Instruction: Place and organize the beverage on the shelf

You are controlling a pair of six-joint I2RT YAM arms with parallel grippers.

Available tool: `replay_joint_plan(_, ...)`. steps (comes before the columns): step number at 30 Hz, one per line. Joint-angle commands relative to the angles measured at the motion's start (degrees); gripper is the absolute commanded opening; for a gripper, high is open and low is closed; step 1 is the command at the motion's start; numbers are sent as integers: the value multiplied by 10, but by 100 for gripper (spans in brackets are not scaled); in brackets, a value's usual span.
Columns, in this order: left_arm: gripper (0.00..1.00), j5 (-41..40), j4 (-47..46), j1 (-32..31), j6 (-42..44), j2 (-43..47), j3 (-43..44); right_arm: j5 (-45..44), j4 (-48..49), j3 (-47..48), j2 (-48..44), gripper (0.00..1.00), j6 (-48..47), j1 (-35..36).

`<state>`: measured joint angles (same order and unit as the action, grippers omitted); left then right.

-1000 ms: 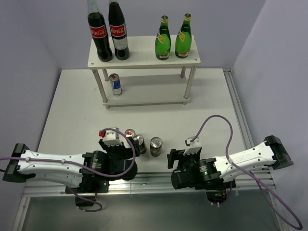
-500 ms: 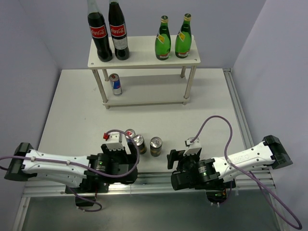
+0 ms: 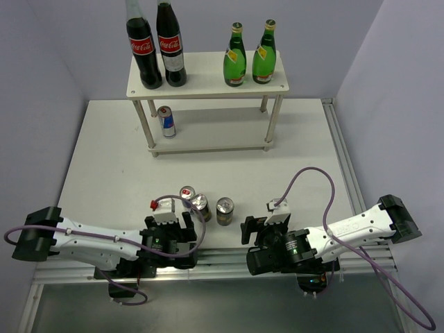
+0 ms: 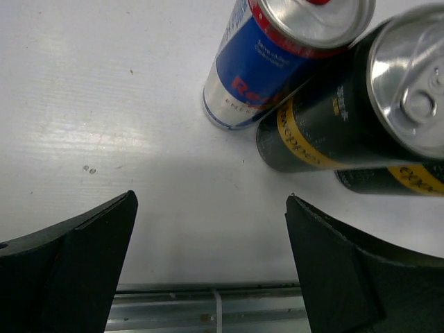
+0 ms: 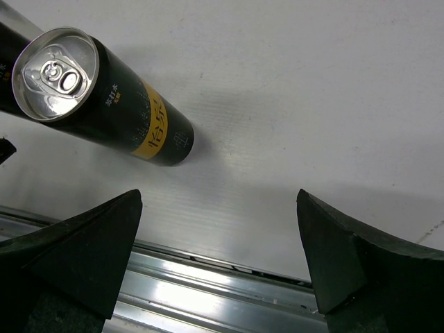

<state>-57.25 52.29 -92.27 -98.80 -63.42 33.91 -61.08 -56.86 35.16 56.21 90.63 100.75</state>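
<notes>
The left claw (image 4: 211,201) is open wide and holds nothing; its fingers (image 4: 76,267) stand on both sides of bare table (image 4: 104,104). The blue can (image 4: 274,66) stands upright ahead of this claw and a little to its right, not yet between the fingers. A dark can (image 4: 347,114) stands just beside the blue can on its right, perhaps touching it. The second dark can (image 3: 224,210) stands a little apart, more to the right.

The right claw (image 5: 218,198) is also wide open and empty, and the second dark can is ahead of it, to its left. So the left claw is nearer to the blue can, and the right claw to the second dark can.

The shelf (image 3: 208,87) is well apart, at the far side. The green bottles (image 3: 234,64) are on its top board and the other blue can (image 3: 166,120) on its lower board.
</notes>
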Motion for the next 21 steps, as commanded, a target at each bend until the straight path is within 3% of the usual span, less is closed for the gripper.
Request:
replay_joint_plan(1,95,-4,-62,36,38,-12,5,-31,-7,-4,-5,99,20,6)
replay_joint_plan(8,96,-7,-174,107,158,-50,-3,-28,-5,-5,-8,99,18,7)
replay_joint_plan(21,96,30,-379,234,339,-41,-60,-29,-3,-5,-6,99,15,7)
